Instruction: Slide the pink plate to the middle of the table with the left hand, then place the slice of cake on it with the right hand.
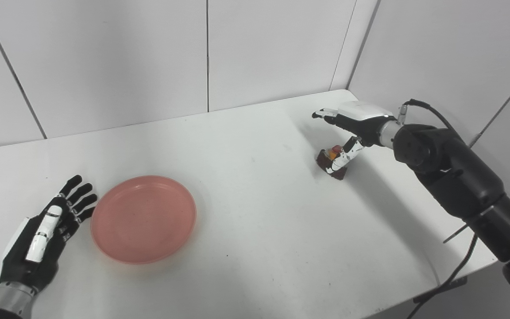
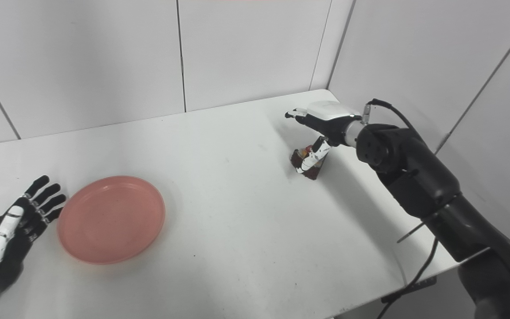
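The left hand (image 1: 44, 230) lies open-fingered just beside the pink plate (image 1: 143, 218), while the right hand (image 1: 356, 124) hovers unclenched over the cake slice (image 1: 331, 161).

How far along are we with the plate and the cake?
Little looks done: the pink plate sits left of the table's middle, and the open left hand lies beside its left rim. In hand: the right hand is at the cake slice, thumb against it and fingers extended, no closed grip yet. Left: centring the plate, then grasping the cake and placing it there.
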`<state>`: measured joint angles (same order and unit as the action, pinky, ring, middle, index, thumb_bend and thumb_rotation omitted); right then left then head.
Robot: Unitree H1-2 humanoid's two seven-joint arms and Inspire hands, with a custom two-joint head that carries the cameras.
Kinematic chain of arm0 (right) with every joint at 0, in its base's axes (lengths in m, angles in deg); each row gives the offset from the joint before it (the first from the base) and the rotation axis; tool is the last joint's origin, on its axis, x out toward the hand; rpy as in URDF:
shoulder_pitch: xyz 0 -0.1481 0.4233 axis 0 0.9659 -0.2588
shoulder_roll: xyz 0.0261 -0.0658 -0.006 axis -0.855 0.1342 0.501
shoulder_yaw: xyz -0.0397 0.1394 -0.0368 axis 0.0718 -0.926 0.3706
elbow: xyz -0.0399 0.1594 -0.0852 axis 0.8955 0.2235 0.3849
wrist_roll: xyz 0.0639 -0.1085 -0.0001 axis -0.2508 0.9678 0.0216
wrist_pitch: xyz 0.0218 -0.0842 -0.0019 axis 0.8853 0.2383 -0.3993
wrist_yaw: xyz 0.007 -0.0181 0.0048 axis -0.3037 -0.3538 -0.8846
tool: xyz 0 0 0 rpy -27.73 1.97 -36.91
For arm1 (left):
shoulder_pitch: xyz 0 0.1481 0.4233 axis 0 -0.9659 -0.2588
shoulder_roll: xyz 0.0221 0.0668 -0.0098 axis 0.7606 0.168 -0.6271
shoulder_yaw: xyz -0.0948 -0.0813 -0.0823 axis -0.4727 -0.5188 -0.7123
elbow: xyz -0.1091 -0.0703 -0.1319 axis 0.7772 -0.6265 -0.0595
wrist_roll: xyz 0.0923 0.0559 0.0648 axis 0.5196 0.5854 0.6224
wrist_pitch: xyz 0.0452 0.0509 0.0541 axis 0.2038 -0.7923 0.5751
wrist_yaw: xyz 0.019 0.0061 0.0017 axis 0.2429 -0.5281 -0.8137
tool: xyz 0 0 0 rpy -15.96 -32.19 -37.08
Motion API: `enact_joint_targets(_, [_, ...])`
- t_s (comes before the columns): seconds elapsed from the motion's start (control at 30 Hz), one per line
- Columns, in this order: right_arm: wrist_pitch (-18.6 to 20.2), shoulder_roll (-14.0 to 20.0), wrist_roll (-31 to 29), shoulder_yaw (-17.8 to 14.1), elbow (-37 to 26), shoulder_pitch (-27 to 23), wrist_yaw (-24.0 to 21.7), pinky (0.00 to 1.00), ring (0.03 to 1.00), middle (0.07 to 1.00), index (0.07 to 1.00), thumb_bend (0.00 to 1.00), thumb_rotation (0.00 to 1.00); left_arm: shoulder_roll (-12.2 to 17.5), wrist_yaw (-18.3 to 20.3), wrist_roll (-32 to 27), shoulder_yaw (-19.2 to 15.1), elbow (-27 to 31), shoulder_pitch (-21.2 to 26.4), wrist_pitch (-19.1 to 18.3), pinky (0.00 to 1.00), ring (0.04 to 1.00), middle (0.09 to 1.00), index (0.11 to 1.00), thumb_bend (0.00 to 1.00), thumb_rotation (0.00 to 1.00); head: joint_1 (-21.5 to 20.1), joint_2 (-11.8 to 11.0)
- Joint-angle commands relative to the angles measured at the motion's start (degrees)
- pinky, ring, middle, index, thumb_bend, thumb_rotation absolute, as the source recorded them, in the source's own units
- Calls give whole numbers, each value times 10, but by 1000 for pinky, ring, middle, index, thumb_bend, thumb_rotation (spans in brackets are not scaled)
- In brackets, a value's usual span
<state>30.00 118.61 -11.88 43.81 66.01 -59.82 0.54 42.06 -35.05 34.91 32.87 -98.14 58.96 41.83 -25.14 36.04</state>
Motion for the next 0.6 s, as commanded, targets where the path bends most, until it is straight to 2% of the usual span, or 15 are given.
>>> enact_joint_targets(0.0, [-3,18,13,-8,-8,-14,9,784,929,980,945,1000,323,10,-5,15,5,-29,-42,-50,861,898,924,912,456,878,2,2])
enact_joint_targets(0.13, [-10,18,16,-9,0,-11,12,775,922,979,940,1000,314,11,-4,14,5,-26,-43,-51,858,898,925,912,455,882,2,3])
enact_joint_targets(0.27, [-8,18,21,-10,-2,-6,14,718,887,977,938,1000,291,12,-4,13,4,-22,-45,-53,858,898,924,911,456,876,2,5])
enact_joint_targets(0.57, [-9,15,30,-5,6,-3,10,805,929,963,930,1000,272,15,-6,13,7,-14,-47,-56,860,902,927,917,460,880,3,9])
